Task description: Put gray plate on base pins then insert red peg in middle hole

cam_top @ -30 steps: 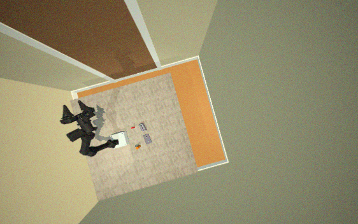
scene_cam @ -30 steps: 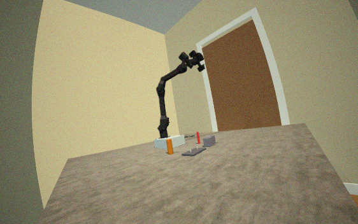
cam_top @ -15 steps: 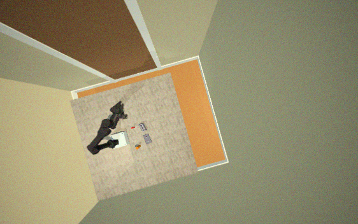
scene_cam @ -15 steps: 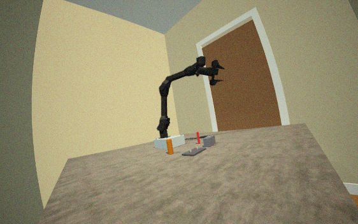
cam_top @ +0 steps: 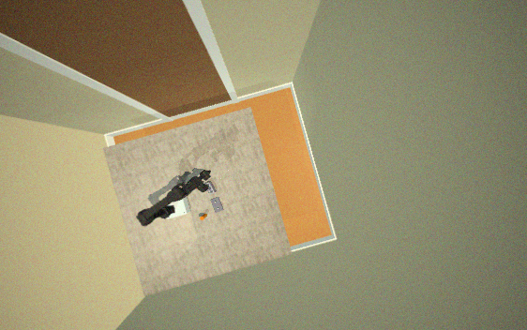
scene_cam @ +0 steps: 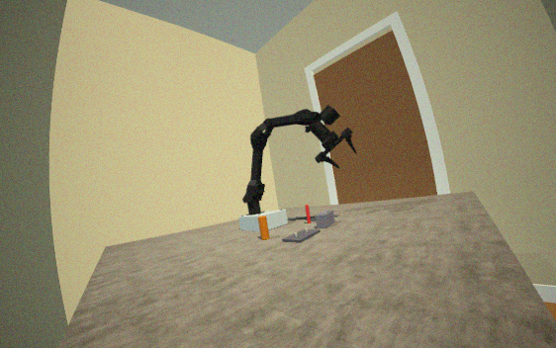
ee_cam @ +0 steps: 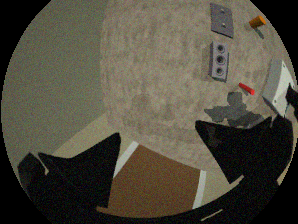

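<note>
Your black parallel-jaw gripper (scene_cam: 337,146) hangs high above the table with its jaws spread wide, holding nothing. The flat gray plate with holes (scene_cam: 324,217) rests beside the slim upright red peg (scene_cam: 307,214) (both near the arm's white mount), and the dark flat base with two pins (scene_cam: 300,235) lies just in front, uncovered.

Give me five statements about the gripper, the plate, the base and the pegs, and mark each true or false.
1. The gripper is open and holds nothing. True.
2. The gray plate already lies flat on the base. False: plate and base lie apart on the table, and the base's pins stand bare.
3. The red peg stands upright on the table. True.
4. The gripper is down at table level, around the red peg. False: it hangs high above the parts.
5. An orange peg stands near the arm's white base block. True.
</note>
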Controlling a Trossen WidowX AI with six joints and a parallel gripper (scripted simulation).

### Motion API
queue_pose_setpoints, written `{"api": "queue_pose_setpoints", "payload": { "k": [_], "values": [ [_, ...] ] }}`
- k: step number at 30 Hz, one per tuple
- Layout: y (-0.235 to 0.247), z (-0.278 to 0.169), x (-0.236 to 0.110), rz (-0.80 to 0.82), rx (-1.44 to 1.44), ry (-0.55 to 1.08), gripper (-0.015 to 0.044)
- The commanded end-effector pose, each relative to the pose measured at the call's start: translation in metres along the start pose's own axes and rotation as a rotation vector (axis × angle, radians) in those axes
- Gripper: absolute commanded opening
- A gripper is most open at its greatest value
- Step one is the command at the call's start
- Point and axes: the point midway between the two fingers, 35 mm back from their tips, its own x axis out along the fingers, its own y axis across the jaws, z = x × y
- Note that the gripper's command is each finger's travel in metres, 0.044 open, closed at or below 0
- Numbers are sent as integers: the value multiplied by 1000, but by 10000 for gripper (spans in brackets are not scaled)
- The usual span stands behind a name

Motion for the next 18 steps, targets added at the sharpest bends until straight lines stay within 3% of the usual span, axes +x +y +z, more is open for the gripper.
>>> {"api": "queue_pose_setpoints", "payload": {
  "k": [1,7,15,18],
  "values": [
    [-51,41,14,-219,52,-106,440],
    [-118,83,13,-508,109,-210,440],
    [-125,81,14,-517,111,-212,440],
    [-143,88,47,-517,111,-212,440]
  ]
}}
